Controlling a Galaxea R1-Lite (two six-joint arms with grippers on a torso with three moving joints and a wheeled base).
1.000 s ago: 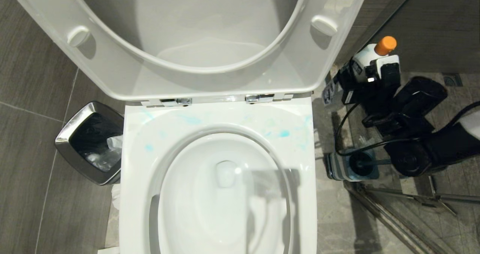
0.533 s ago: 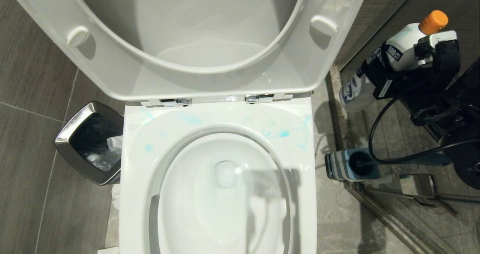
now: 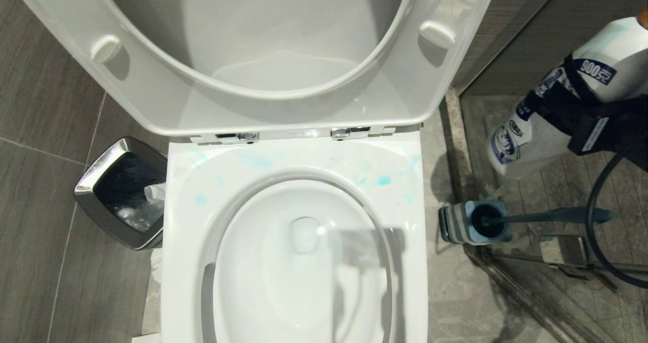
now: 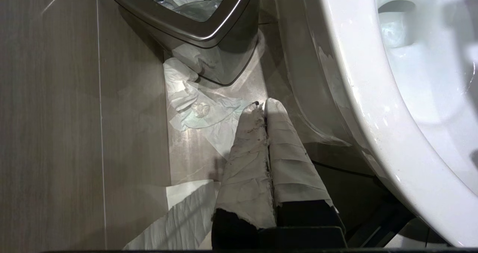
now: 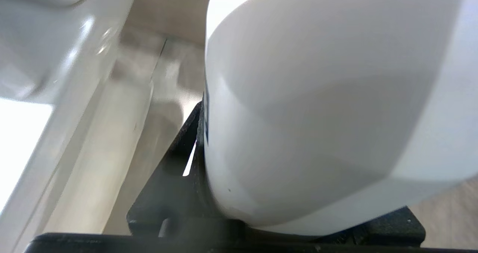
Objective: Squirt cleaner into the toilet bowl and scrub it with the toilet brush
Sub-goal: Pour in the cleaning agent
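right gripper [image 3: 582,115] grasps cleaner [image 3: 536,125], lifted higher than before | left wrist view only: left gripper [image 4: 264,105] fingers clenched, empty

A bathroom: white toilet bowl [image 3: 293,191], steel bin [image 3: 119,191], grey floor tiles [image 3: 40,105].

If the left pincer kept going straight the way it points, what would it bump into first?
Probably the crumpled tissue on the floor just ahead of the shut left pincer, then the steel bin behind it. Depth is hard to judge.
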